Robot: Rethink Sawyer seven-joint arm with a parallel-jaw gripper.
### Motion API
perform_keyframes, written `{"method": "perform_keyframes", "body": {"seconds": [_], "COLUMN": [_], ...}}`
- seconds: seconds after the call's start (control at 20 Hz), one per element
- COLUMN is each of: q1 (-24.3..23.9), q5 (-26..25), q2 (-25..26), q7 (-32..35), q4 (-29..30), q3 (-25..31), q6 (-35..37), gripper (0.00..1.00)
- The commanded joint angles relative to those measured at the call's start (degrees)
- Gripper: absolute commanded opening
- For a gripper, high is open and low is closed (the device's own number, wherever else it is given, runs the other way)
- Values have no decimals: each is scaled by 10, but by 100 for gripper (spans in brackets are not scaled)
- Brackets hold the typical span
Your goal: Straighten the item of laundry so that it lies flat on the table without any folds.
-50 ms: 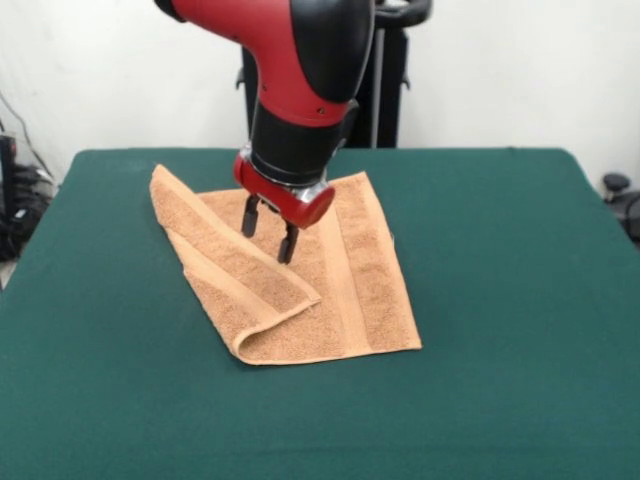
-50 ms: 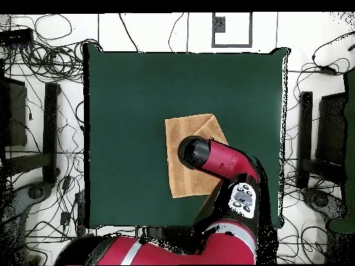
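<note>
From the front we see the orange-tan terry towel point(image 1: 300, 275) lying on the dark green table point(image 1: 500, 300), a little toward nine o'clock of the table's middle; its nine o'clock side is folded over on a diagonal, so that a long flap runs from a raised corner near ten o'clock down to a rounded fold at about six o'clock of the cloth; a flat woven band runs down the uncovered three o'clock part, which lies smooth; the red and black arm point(image 1: 300, 70) comes down over the towel's upper half, and the gripper point(image 1: 268, 232) hangs just above the flap; its two dark fingers point(image 1: 249, 216) stand almost fully open and nothing held; we cannot tell whether the tips touch the terry.

From overhead we find the towel point(image 2: 182, 156) slightly toward five o'clock of the table's point(image 2: 125, 97) centre; a diagonal crease shows at its one o'clock corner; the arm point(image 2: 215, 158) covers the cloth's three o'clock side and hides the gripper; cables point(image 2: 48, 41) lie on the floor around the table.
</note>
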Motion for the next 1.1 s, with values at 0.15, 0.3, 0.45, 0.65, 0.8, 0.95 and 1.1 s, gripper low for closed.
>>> {"method": "perform_keyframes", "body": {"seconds": [0.15,0.3,0.45,0.65,0.8,0.95,1.1], "q1": [-10,-13,-14,-16,-16,-18,-22], "q5": [-30,-33,-35,-39,-41,-45,-48], "q2": [38,37,38,42,43,43,42], "q7": [38,38,38,40,40,42,42], "q4": [28,28,25,21,20,20,18], "q3": [78,78,76,72,70,69,69], "q6": [-34,-34,-32,-35,-35,-37,-35], "gripper": [100,100,100,100,100,100,100]}}
